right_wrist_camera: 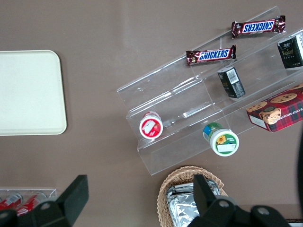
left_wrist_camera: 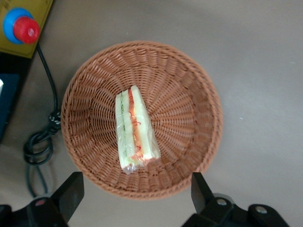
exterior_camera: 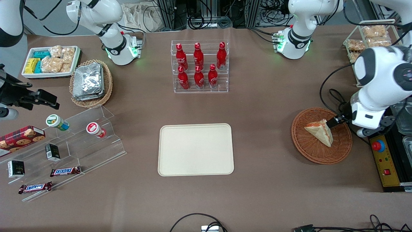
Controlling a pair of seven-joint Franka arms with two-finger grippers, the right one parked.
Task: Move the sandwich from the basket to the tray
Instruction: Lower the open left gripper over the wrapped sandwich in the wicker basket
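Brown cloth covers the table (exterior_camera: pixel 264 106); toward the parked arm's end stands a clear stepped shelf (exterior_camera: pixel 69 148) with chocolate bars (exterior_camera: pixel 65 171) and small tubs (exterior_camera: pixel 57 122); next comes the cream tray (exterior_camera: pixel 195 149), lying bare near the middle, with red bottles (exterior_camera: pixel 199 66) in a clear rack farther from the front camera; toward the working arm's end sits the reddish basket (exterior_camera: pixel 341 149), the sandwich (left_wrist_camera: pixel 135 128) lying in it; the gripper (left_wrist_camera: pixel 135 189) hangs above the basket, fingers (left_wrist_camera: pixel 71 191) spread wide apart, gripping nothing.
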